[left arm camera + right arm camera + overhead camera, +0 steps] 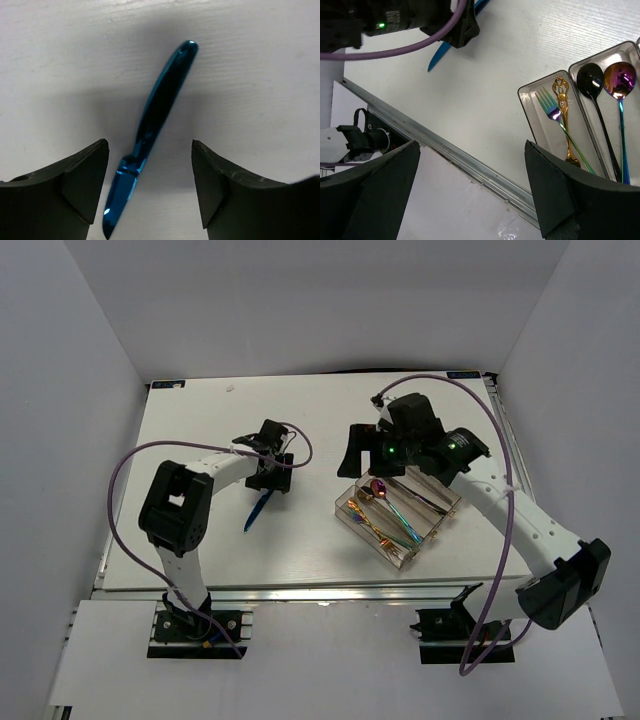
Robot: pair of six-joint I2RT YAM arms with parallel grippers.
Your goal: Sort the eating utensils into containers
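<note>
A: Your smoky organizer tray [532, 120] sits to the right on the white table [200, 550]. A gold fork [564, 120], a rainbow fork [547, 106] and two spoons [592, 80] lie in its compartments. Your right gripper [470, 165] hangs near the tray's end with its fingers spread wide and nothing between them.

B: Your left gripper [150, 150] matters more. Its fingers are parted too, one on each side of the blue knife [162, 95], and neither touches it. The knife lies flat on the table, to the left of the tray and well apart from it.

A: Expect it to be light, rigid and slick. That polished finish will likely slide between the pads if you pinch weakly.

B: It is thin and lies flush, so I'd judge the lift awkward. Take the handle near where it meets the blade, which is the part between your fingers. Avoid the serrated blade [117, 205] and the handle's rounded far end.
</note>
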